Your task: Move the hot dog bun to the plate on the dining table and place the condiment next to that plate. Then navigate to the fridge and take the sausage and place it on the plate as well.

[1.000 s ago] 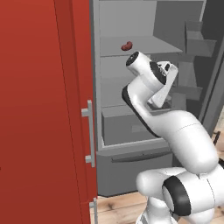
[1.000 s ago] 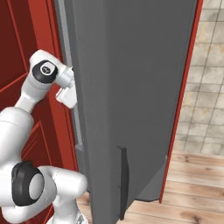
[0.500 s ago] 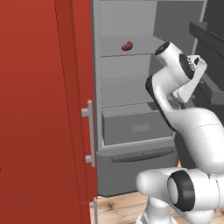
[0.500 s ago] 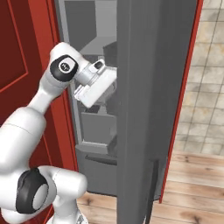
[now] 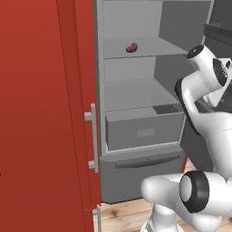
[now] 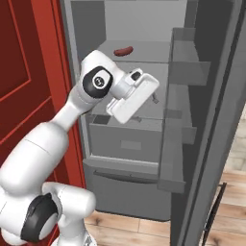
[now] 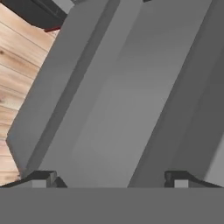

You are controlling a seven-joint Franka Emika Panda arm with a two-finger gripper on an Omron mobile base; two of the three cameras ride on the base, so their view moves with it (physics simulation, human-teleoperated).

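The grey fridge (image 5: pixel 136 90) stands open. A small reddish-brown sausage (image 5: pixel 131 47) lies on its upper shelf (image 6: pixel 123 51). My gripper (image 6: pixel 153 96) hangs in front of the middle shelf, below and right of the sausage, and faces the inside of the open fridge door (image 6: pixel 211 120). In the hand view the gripper (image 7: pixel 109 179) is open, fingertips (image 7: pixel 43 178) wide apart with nothing between them, looking at the door's grey shelves. The hot dog bun, plate, condiment and dining table are out of view.
A grey drawer (image 5: pixel 145 131) sits under the shelves, above a lower freezer front (image 5: pixel 145 163). A red cabinet (image 5: pixel 41 113) with a metal handle (image 5: pixel 93 136) flanks the fridge on the left. Door shelves (image 6: pixel 180 134) jut out at the right. The floor (image 6: pixel 144 226) is wood.
The fridge door has swung from partly open to wide open. My hand has moved right, away from the shelves, and the jaws have spread wider.
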